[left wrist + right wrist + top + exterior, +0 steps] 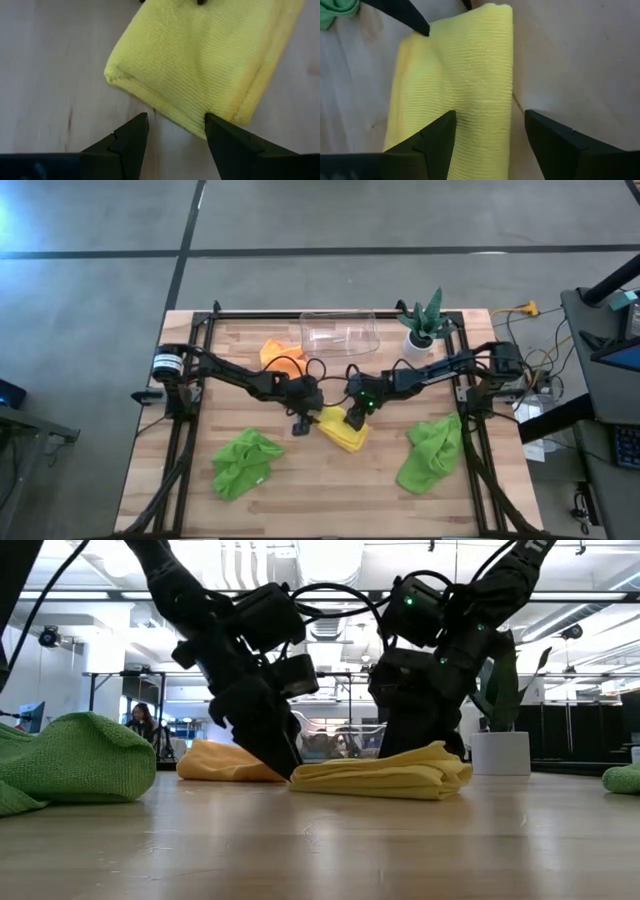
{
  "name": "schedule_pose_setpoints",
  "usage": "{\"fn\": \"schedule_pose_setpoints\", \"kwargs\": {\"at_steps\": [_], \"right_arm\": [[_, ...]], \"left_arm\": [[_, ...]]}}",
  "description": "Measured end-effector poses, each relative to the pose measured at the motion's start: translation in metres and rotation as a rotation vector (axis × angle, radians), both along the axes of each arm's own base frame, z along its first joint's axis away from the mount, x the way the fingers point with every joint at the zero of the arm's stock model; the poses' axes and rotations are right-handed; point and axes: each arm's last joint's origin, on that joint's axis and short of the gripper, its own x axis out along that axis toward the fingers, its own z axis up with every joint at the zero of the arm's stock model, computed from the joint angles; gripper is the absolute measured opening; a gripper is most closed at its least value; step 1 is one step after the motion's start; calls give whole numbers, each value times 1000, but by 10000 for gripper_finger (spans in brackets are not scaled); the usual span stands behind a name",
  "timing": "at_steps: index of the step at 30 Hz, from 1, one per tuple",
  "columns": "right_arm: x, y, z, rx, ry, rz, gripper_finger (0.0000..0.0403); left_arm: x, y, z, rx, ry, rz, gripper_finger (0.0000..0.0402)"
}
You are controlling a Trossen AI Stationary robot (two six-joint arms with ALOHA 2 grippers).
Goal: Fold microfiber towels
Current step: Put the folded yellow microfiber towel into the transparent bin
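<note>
Lime green towel [246, 463] lies crumpled at the left, unfolded. At table centre the folded yellow towel [343, 431], ribbed and plush, sits between both arms. The left gripper [176, 131] hangs open at its edge; the right gripper [490, 131] straddles it, open. Pressing the fold flat before letting go would probably keep it crisp.

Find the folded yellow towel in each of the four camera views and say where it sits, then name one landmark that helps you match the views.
High view: yellow towel at table centre, between both grippers.
Low view: it lies folded on the wood, centre right.
Left wrist view: it fills the upper middle, beyond the open left gripper.
Right wrist view: it runs through the centre, past the open right gripper.
Shared landmark: the wooden tabletop.
</note>
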Motion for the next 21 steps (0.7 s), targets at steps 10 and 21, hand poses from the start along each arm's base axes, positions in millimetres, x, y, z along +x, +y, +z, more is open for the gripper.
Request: {"fn": "schedule_pose_setpoints", "kwargs": {"at_steps": [10, 21], "right_arm": [[3, 2, -6, 31, -2, 17, 204], [1, 4, -9, 60, 6, 79, 56]], "left_arm": [[2, 1, 2, 7, -39, 35, 185], [2, 1, 2, 17, -39, 45, 185]]}}
